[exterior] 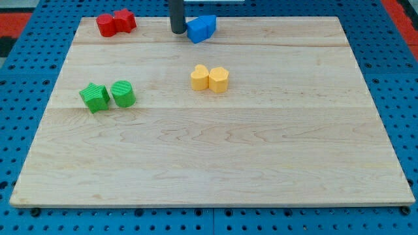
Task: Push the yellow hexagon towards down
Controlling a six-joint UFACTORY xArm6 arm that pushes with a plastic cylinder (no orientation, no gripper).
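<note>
The yellow hexagon (219, 79) sits near the middle of the wooden board, touching a yellow heart-shaped block (200, 77) on its left. My tip (177, 30) is at the view's top, just left of the blue blocks (201, 29) and well above and to the left of the yellow hexagon. The tip touches no yellow block.
Two red blocks (116, 23) lie at the top left. A green star-shaped block (95, 97) and a green cylinder (123, 93) lie side by side at the left. The wooden board (215, 163) rests on a blue pegboard surface.
</note>
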